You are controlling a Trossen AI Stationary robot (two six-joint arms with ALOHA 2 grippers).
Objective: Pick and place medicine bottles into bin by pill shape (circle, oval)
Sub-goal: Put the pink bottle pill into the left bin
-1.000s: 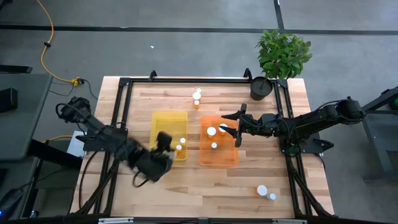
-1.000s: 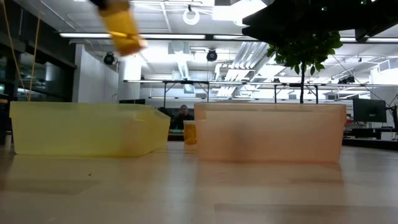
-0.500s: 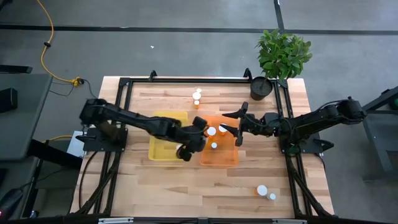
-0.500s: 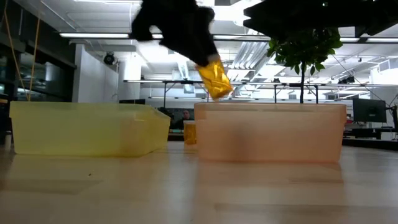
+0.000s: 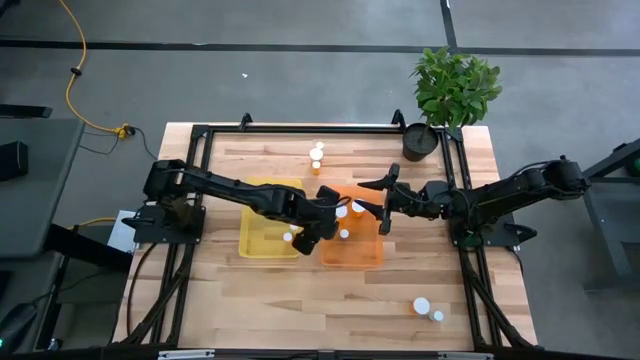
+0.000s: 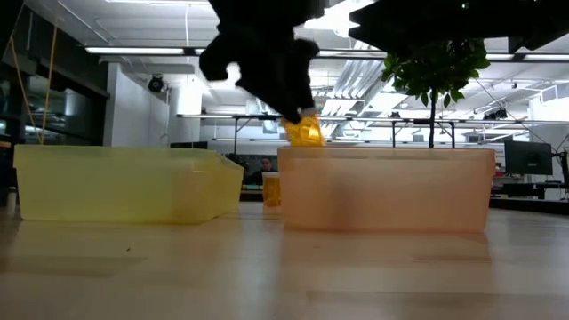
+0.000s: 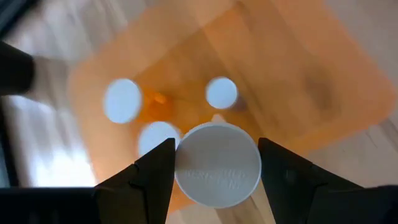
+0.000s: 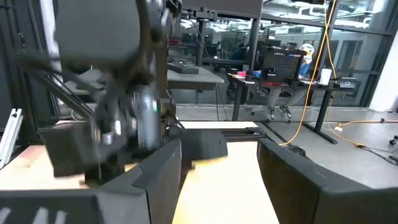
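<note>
Now the left gripper [image 7: 214,171] fingers [image 7: 152,177] squeeze a white-capped pill bottle [image 7: 217,163] over the orange bin [image 5: 362,252], mid-frame; the right gripper [image 5: 383,205] fingers stand apart, empty.

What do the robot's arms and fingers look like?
Both arms are dark, almost black, built from jointed tube-like segments. The left arm and right arm each end in two flat dark fingers, wedge-shaped up close. No markings show on them.
</note>
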